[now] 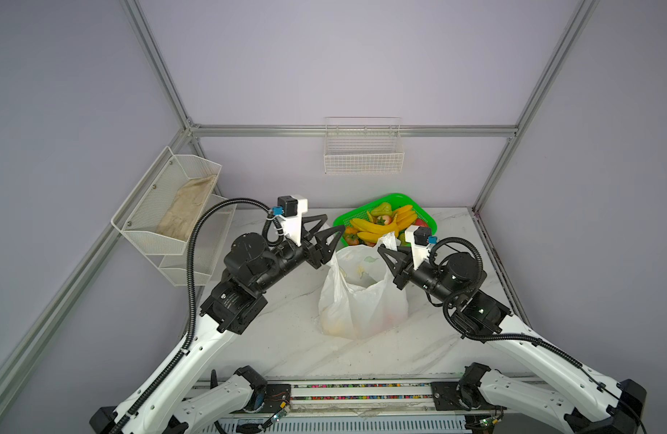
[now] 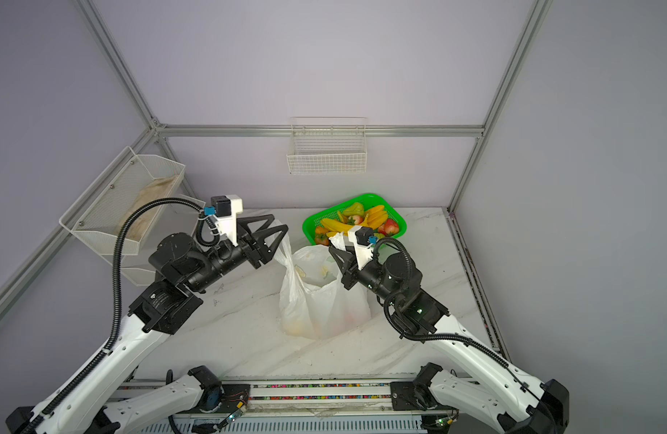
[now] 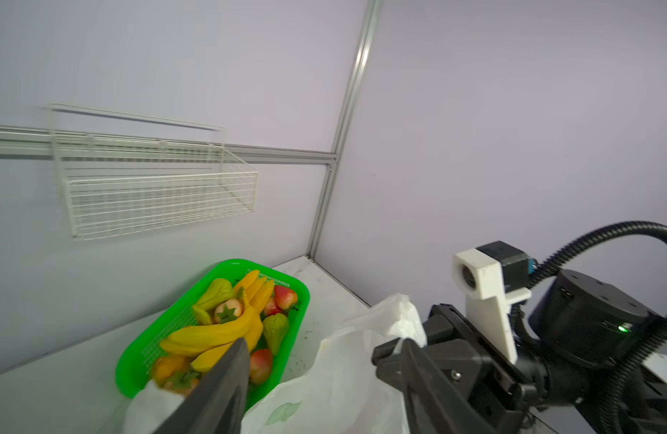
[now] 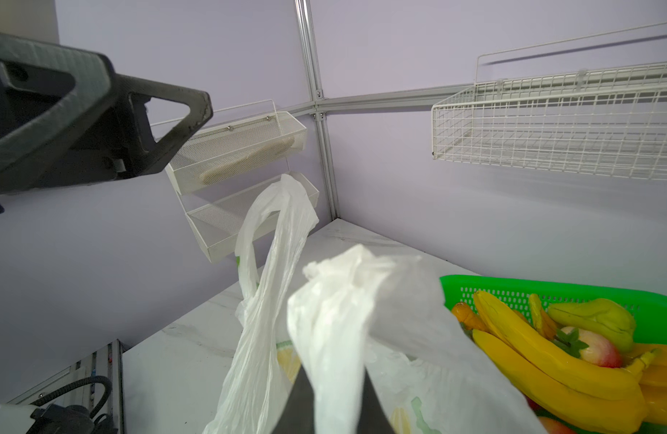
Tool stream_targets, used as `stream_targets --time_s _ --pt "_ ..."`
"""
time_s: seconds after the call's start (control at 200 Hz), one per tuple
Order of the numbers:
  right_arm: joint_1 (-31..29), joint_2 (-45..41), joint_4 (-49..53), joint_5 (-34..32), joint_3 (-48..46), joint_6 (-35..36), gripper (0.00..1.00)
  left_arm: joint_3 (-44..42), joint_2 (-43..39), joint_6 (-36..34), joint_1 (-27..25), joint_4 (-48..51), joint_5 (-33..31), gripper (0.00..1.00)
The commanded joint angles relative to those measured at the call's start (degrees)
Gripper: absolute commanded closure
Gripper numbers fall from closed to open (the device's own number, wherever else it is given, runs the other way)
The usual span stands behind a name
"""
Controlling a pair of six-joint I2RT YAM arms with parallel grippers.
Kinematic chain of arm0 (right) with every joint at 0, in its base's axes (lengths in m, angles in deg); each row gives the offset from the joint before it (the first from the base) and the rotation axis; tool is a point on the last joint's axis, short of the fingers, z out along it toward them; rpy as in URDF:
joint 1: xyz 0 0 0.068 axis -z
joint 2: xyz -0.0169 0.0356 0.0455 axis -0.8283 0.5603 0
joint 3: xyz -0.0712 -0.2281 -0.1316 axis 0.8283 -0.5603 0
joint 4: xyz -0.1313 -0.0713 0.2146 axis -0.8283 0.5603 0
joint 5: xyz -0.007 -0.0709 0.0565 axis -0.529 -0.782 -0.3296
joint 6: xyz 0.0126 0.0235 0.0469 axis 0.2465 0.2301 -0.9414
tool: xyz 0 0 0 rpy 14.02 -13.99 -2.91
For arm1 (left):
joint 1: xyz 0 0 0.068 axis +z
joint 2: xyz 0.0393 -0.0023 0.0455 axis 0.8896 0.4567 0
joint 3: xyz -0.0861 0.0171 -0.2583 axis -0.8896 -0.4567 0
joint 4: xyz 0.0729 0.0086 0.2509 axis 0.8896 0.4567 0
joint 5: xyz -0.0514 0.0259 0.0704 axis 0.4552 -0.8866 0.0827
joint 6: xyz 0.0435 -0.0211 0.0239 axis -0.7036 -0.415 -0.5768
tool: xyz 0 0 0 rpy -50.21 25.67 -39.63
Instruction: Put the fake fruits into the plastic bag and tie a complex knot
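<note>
The plastic bag stands upright in the middle of the marble counter, mouth gaping upward. Faint yellow and reddish shapes glow through its lower wall, too blurred for me to name. My right pincer is pressed together on the bag's right handle, and in the right wrist view the white film bunches up out of my fingers. Across the bag's mouth, my left pincer hangs spread wide, nothing between its fingers. The left handle stands up in a tall loop. In both top views it looks to reach my lower fingertip, but the right wrist view shows open space between the two. Just behind the bag, close to it, sits the green basket, and that's where the fake fruits are: yellow bananas on top, green pears, red apples and an orange one at the near end. Over on the left wall a mesh rack holds a beige cloth in its upper tray. On the back wall, high above the green basket, hangs a white wire basket.
</note>
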Motion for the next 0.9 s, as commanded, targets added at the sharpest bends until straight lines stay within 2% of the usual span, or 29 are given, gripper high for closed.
stream_targets --time_s 0.0,0.15,0.41,0.52,0.77,0.895 --pt "0.8 -0.3 -3.4 3.1 -1.2 -0.6 0.87 8.0 5.0 -3.2 -1.9 0.2 6.1 0.37" --pt "1.2 -0.6 -3.5 4.2 -1.3 -0.6 0.87 13.7 12.7 -1.7 -2.9 0.4 12.9 0.34" --pt "1.5 0.0 -3.7 5.1 -1.3 -0.6 0.89 20.3 21.0 -1.9 -4.1 0.5 17.9 0.3" --pt "1.6 0.2 -4.0 5.5 -1.2 -0.7 0.89 20.6 22.2 -2.7 -4.2 0.9 18.8 0.3" --pt "1.7 0.7 -4.2 5.5 -0.7 -0.6 0.89 19.1 22.3 -2.8 -4.2 1.1 20.4 0.4" --pt "1.8 1.1 -4.2 5.6 -0.4 -0.6 0.9 18.2 22.3 -2.7 -4.2 1.7 21.5 0.41"
